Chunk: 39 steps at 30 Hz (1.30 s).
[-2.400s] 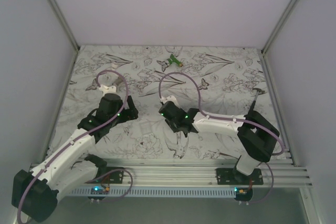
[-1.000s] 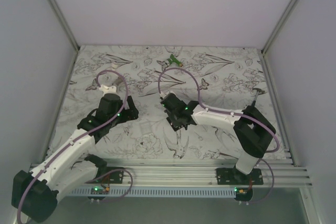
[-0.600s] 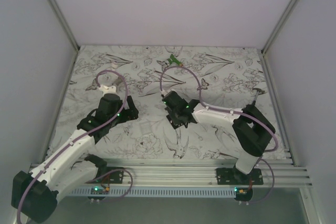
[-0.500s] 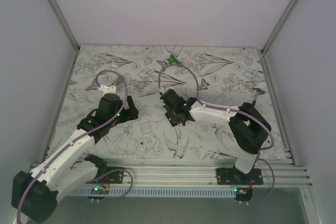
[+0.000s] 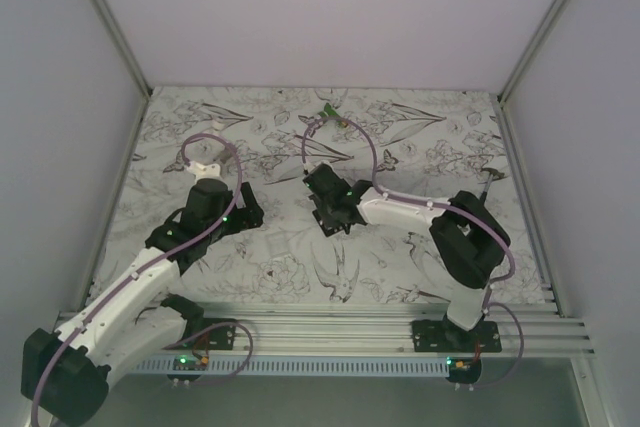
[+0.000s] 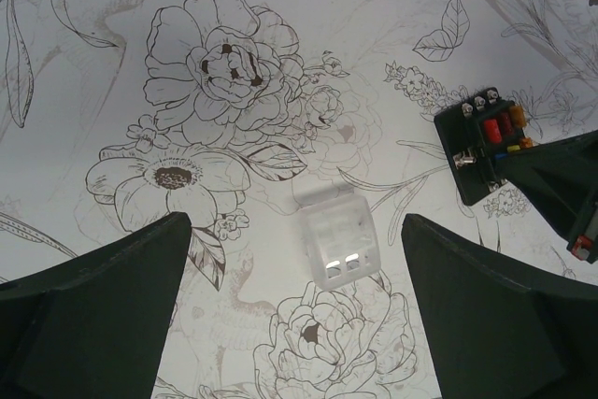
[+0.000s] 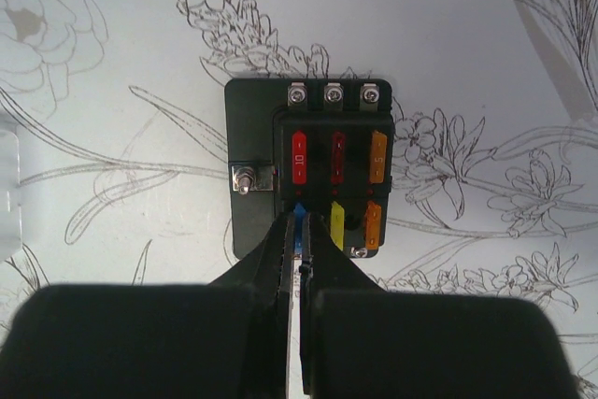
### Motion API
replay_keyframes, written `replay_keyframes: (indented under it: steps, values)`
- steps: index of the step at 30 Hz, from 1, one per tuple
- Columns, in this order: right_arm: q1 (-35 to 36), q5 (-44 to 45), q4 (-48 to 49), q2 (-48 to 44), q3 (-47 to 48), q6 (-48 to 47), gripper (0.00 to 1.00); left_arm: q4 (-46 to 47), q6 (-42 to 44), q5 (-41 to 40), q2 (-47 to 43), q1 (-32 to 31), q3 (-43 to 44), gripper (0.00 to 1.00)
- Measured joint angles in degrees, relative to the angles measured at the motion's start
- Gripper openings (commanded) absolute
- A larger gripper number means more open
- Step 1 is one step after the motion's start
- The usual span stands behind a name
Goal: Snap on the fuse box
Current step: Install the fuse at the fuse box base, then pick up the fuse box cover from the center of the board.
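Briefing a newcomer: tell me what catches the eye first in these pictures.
The black fuse box in the middle of the floral cloth, with the shut right fingers tipped at its blue fuse. Next, a clear cover lying loose to the left of it, between the wide-open left fingers.
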Motion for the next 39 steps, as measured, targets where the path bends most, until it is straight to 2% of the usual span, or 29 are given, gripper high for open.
replay_keyframes:
  steps: [10,17,29,34,39]
  values:
    - [-0.3,-0.4,1.0,-0.5,0.0,1.0,0.00,-0.8,-0.4,0.0,-0.7,0.0,0.0,1.00]
    - [-0.3,-0.7,0.4,-1.2,0.4,2.1,0.15,-1.3,-1.0,0.5,-1.8,0.0,0.0,1.00]
    - [2.3,2.1,-10.9,-3.0,1.8,4.2,0.57,-3.7,-1.1,-1.7,-4.3,0.0,0.0,1.00]
    - [6.9,3.0,-8.6,-4.5,3.7,5.6,0.75,-4.2,-1.4,-4.2,-4.5,0.7,-0.2,1.00]
    - [11.6,3.0,-4.1,-3.0,6.0,7.4,0.94,-5.6,-3.1,-5.1,-3.7,5.8,-0.8,1.00]
